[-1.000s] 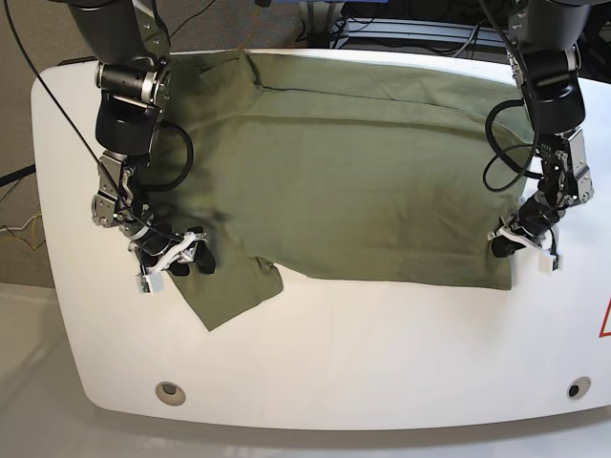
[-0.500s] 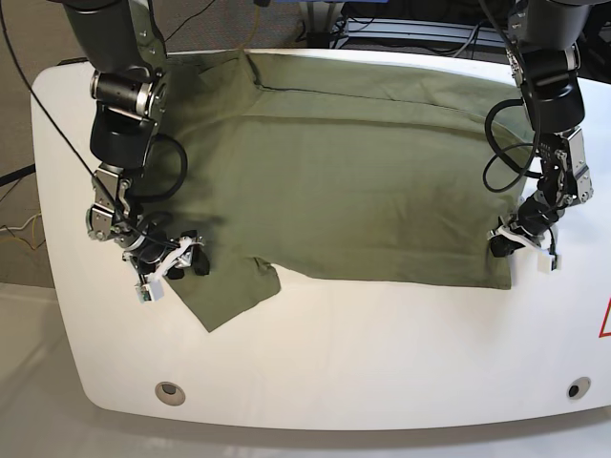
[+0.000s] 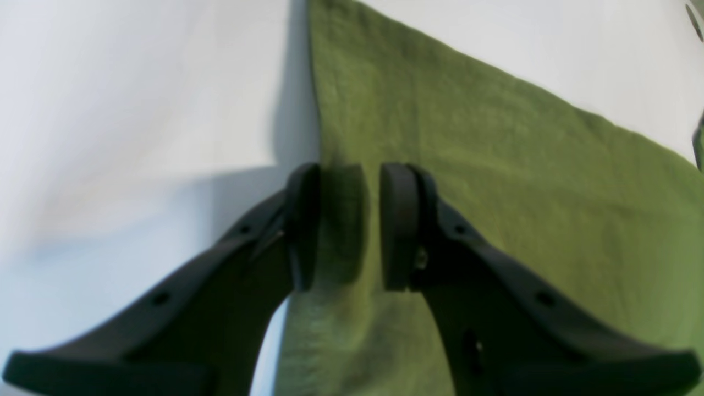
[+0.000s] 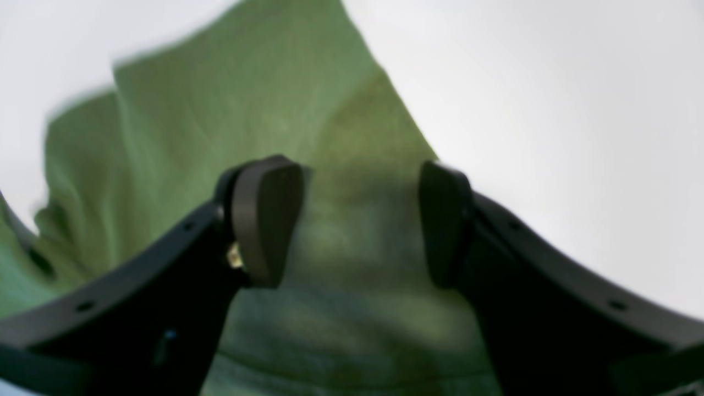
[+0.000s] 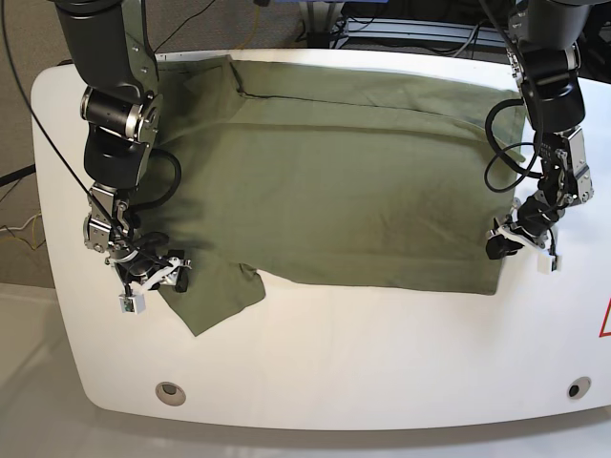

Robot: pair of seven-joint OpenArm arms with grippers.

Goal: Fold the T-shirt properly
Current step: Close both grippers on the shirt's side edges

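Observation:
The olive-green T-shirt (image 5: 334, 181) lies spread flat on the white table (image 5: 382, 353), with one sleeve (image 5: 215, 296) pointing toward the front left. My right gripper (image 5: 170, 272) is low over that sleeve. In the right wrist view it (image 4: 360, 225) is open, with the shirt (image 4: 247, 99) under and between its fingers. My left gripper (image 5: 501, 250) is at the shirt's right edge near the lower corner. In the left wrist view it (image 3: 363, 220) is nearly closed, with the shirt's edge (image 3: 495, 192) between its fingers but not yet pinched.
Two round fittings (image 5: 171, 391) (image 5: 574, 388) sit in the table near its front edge. A red marking (image 5: 604, 320) shows at the right rim. Cables and equipment lie behind the table's back edge. Bare white table runs along the front.
My right gripper has moved left and toward the front, and the sleeve and whole shirt have slid left with it. The left gripper has barely moved.

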